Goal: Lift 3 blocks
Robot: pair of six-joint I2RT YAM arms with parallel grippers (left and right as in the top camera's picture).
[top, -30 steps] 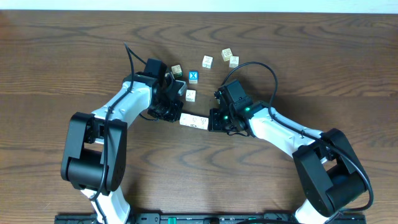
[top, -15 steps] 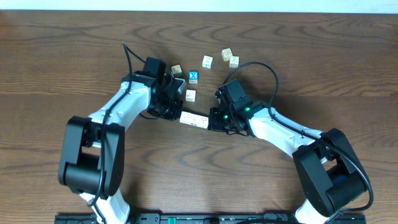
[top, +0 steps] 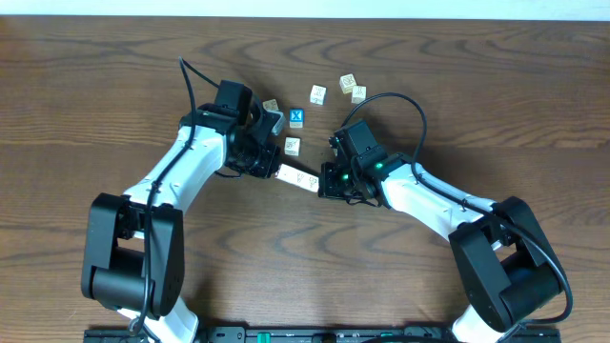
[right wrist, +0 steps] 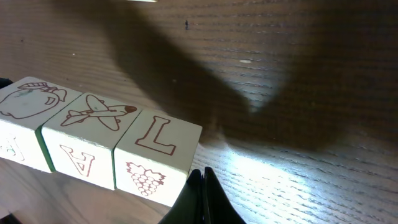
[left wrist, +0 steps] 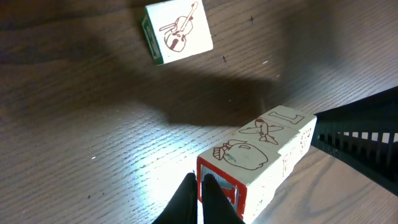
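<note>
Currently 3 blocks (top: 297,178) in row, squeezed between closed left claw (left wrist: 198,186), right claw (right wrist: 201,180).

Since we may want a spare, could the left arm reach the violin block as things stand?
Probably not now: the way to the violin block looks free, but the left fingers are shut and pressed against the end of the three-block row.

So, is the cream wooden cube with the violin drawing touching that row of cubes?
No, the violin cube lies alone, bare wood between it and the three-cube row.
</note>
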